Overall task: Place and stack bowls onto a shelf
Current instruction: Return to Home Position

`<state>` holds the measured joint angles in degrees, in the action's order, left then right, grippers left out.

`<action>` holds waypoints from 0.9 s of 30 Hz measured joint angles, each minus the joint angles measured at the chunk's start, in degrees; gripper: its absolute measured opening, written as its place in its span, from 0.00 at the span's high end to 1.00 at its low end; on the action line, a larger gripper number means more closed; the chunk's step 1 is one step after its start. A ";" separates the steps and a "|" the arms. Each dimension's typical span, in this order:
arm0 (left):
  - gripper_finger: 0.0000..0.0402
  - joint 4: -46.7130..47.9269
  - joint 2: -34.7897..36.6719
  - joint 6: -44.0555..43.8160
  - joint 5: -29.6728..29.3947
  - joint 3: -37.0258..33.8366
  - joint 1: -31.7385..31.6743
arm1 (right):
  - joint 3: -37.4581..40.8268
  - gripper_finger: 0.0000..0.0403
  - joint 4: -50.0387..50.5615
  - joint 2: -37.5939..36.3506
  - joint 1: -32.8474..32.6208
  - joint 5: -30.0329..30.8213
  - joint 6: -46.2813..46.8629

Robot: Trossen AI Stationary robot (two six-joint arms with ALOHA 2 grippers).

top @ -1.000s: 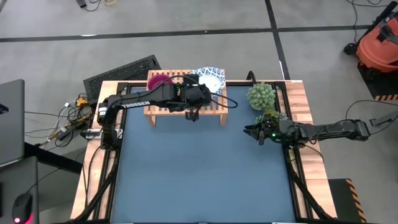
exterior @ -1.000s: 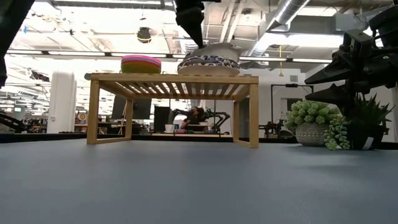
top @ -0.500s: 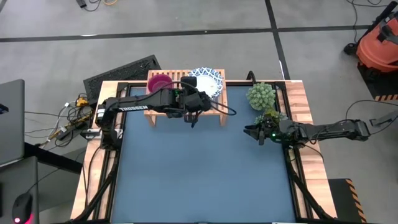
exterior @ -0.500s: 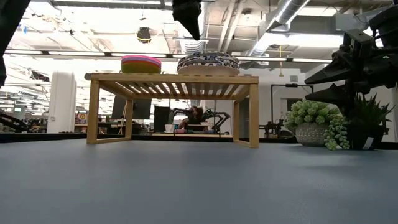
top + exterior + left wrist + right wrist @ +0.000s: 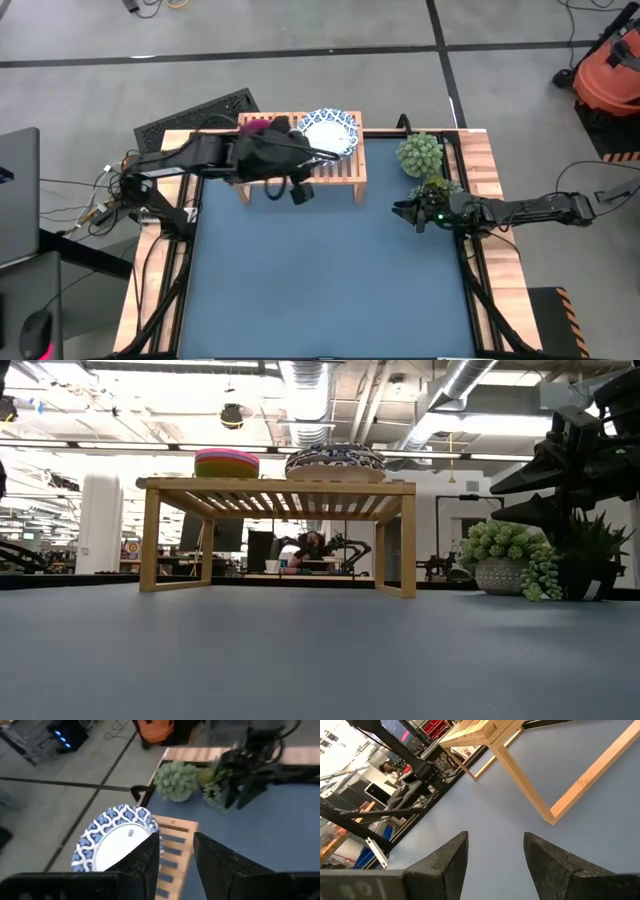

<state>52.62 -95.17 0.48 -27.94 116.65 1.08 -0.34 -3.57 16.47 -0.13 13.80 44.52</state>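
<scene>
The light-wood shelf (image 5: 300, 165) (image 5: 278, 488) stands on its legs at the table's far edge. On its slatted top rest a stack of small bowls (image 5: 226, 462), magenta on top (image 5: 256, 125), and to the right a white bowl with a blue patterned rim (image 5: 328, 130) (image 5: 335, 461) (image 5: 117, 840). My left gripper (image 5: 299, 192) (image 5: 177, 845) hangs open above the shelf's near edge, clear of the bowls, with nothing between its fingers. It is out of the low view. My right gripper (image 5: 405, 212) (image 5: 495, 850) waits open at the table's right edge.
Two potted plants (image 5: 420, 152) (image 5: 435, 188) stand at the far right, between the shelf and my right arm (image 5: 255, 770). The blue mat (image 5: 320, 280) in front of the shelf is free room. A wooden border (image 5: 480, 150) frames the table.
My left gripper has come off the white bowl, risen out of the low view and drawn back toward the table's near-left, its wrist rolling as it went. The white bowl stays on the shelf beside the stack.
</scene>
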 joint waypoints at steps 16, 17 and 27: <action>0.73 -3.31 10.38 -6.48 4.38 -1.53 6.61 | -10.48 0.46 -13.92 -2.58 0.59 -12.38 -20.12; 0.73 -3.37 11.38 -6.61 3.31 -2.33 7.16 | -12.20 0.46 -12.54 -3.70 1.00 -12.47 -21.07; 0.73 -18.14 30.49 -11.25 -4.32 -29.76 12.67 | -28.60 0.46 12.68 -16.38 5.55 -12.39 -29.82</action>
<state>34.48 -64.68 -10.77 -32.26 86.89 13.75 -28.93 9.10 0.09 5.43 1.41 14.70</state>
